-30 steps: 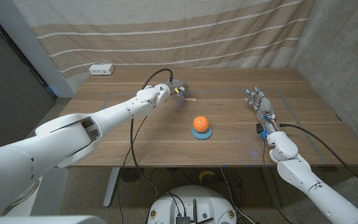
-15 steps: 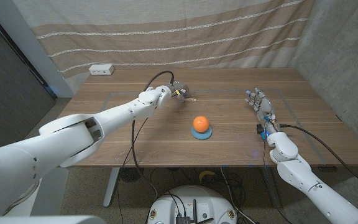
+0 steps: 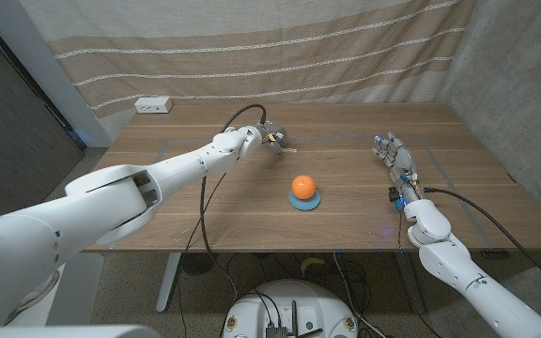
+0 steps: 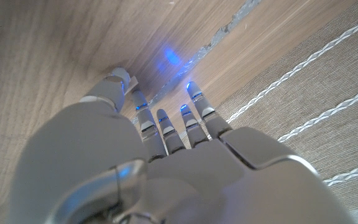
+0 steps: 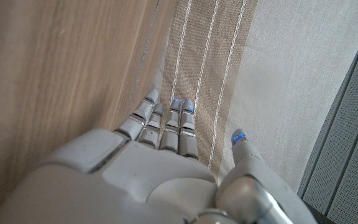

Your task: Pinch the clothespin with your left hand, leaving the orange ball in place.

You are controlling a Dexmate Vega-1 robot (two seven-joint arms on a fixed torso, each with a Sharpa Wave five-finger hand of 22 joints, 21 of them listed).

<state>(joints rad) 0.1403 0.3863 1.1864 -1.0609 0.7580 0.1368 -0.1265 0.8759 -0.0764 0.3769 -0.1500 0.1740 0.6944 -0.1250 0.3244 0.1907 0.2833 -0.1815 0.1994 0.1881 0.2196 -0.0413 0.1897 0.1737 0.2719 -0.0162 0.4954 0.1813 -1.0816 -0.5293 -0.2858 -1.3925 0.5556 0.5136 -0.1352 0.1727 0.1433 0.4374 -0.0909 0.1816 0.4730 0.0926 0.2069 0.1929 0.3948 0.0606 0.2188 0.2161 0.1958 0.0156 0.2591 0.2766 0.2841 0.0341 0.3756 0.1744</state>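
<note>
A small clothespin lies on the wooden table at the fingertips of my left hand, at the back middle. Whether the fingers touch it is too small to tell in the head view. In the left wrist view my left hand reaches down to the table with fingers straight and slightly apart, and the clothespin shows between the thumb and index fingertips. The orange ball sits on a blue disc nearer the front, apart from the hand. My right hand stands at the right side, fingers extended, holding nothing.
A white power strip lies at the table's back left corner. A striped curtain hangs behind the table. Thin tape lines mark a rectangle on the tabletop. A black cable arcs over my left wrist.
My left hand has edged a little farther out towards the clothespin. The orange ball and my right hand have stayed where they were.
</note>
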